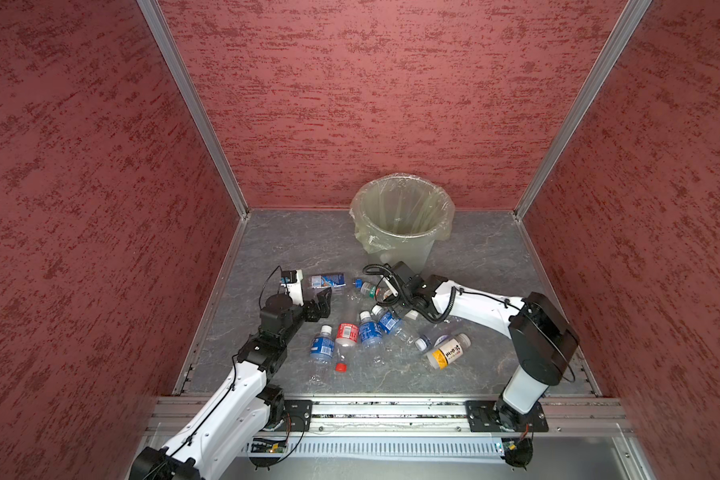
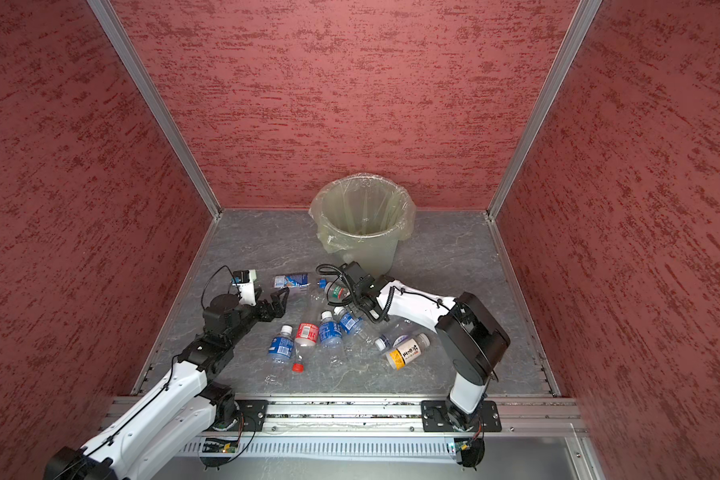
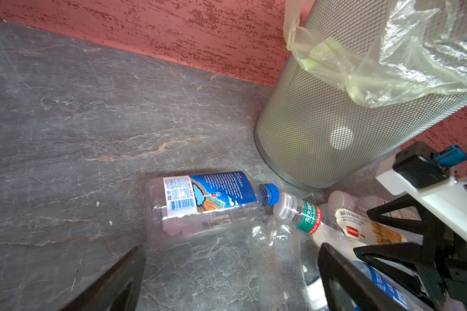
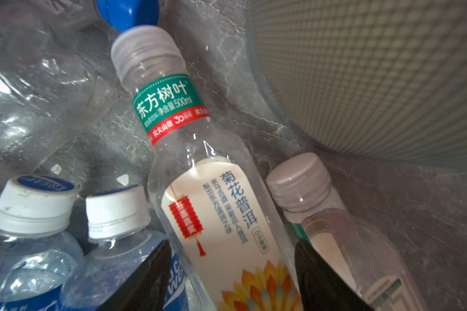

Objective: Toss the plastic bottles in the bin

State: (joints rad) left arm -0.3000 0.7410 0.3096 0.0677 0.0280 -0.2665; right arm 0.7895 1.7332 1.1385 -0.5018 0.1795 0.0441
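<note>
**Right pincer astride a green-banded bottle at the foot of the bin**

The right pincer [image 4: 232,245] reaches low over a heap of plastic bottles. Its two black fingers [image 4: 146,277] sit one on each side of the green-banded bottle [image 4: 173,107], close against it. Whether they already squeeze it cannot be told.

That bottle lies on its side on the table [image 1: 474,257], near the base of the bin [image 1: 400,249], with its neck pointing away from the pincer. It is smooth clear plastic with a frosted screw cap, a green and red neck band, and a cream label printed with an orange flower. A second bottle [image 4: 334,229] of the same shape lies alongside it, on the bin's side.

The left pincer [image 3: 232,247] is spread wide and holds nothing. Just ahead of it lies the square bottle [image 3: 205,199], clear with a glossy blue label. Its blue cap sits right beside the frosted cap.

The bin is round and tapered, made of fine metal mesh. A thin, crinkled, translucent bag is folded over its rim. It stands at the back of the table.

Nearer the robot lie three blue-labelled bottles [image 4: 33,204] with white ridged caps, a red-labelled bottle [image 1: 347,332] and a white-yellow bottle [image 1: 447,351]. The table is smooth, with a grey veined stone pattern.
</note>
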